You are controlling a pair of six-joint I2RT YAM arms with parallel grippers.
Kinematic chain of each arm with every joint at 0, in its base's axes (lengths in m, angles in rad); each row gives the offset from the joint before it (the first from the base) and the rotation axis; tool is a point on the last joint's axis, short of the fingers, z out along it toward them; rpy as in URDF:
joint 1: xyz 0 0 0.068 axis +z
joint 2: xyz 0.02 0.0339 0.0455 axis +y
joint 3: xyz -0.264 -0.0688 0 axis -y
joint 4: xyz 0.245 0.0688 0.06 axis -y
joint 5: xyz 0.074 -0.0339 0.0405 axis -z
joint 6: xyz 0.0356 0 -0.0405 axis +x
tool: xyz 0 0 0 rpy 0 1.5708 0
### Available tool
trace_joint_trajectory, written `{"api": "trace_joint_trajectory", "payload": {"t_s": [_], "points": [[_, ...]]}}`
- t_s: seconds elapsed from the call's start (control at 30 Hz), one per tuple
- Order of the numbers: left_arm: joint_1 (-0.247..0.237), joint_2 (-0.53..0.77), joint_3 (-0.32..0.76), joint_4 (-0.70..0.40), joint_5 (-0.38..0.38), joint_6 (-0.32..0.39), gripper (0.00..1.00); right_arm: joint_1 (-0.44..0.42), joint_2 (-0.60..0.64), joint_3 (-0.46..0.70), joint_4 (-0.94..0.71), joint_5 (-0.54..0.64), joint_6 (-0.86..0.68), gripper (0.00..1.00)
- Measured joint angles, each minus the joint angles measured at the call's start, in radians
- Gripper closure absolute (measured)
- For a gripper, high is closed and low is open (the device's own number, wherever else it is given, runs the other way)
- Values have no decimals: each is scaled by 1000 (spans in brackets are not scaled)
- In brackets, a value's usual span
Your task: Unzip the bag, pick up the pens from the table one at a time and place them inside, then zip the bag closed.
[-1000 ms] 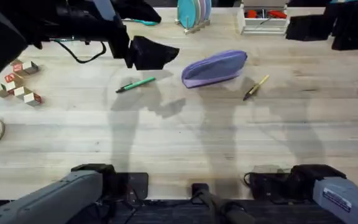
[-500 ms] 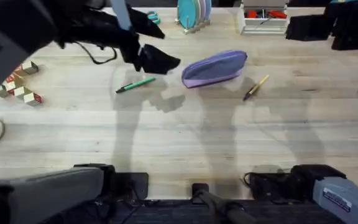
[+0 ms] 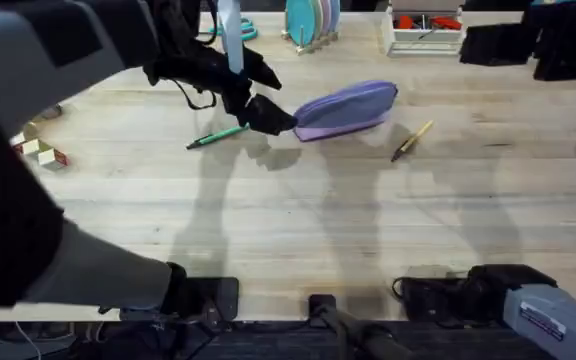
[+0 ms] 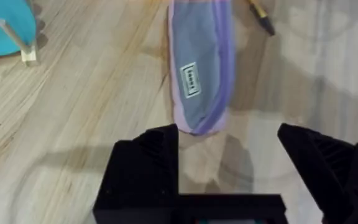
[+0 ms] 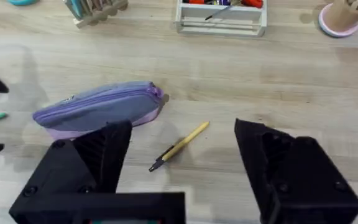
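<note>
Overhead view: soft lavender fabric pouch lies zipped on the pale plank worktop, bright green pen near one end, tan-yellow pen w/ dark tip near the other. Step in hand, I reckon: unzipping, not begun. My left hand hangs just beside the pouch's near end, fingers spread, empty. Next I need to pin that end & find the zip pull. My right hand is parked wide, empty, looking at pouch & tan pen.

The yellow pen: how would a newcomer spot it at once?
Start from the pale wooden table and find the lavender pouch near its far middle. On the pouch's right lies a slim tan-yellow pen with a dark tip; the green pen lies on the pouch's left.
</note>
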Motion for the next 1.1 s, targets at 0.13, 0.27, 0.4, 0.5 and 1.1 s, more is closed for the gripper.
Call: {"api": "trace_joint_trajectory", "payload": {"t_s": [0.13, 0.27, 0.4, 0.5, 1.1], "points": [[-1, 49, 0, 62, -9, 4, 7, 0, 0, 0, 0, 0, 0, 5], [-1, 78, 0, 115, -9, 7, 7, 0, 0, 0, 0, 0, 0, 5], [-11, 101, 0, 147, -9, 7, 7, 0, 0, 0, 0, 0, 0, 5], [-35, 112, 0, 173, -9, 7, 7, 0, 0, 0, 0, 0, 0, 6], [-140, 113, 0, 228, -51, 7, 7, 0, 0, 0, 0, 0, -24, 5]]}}
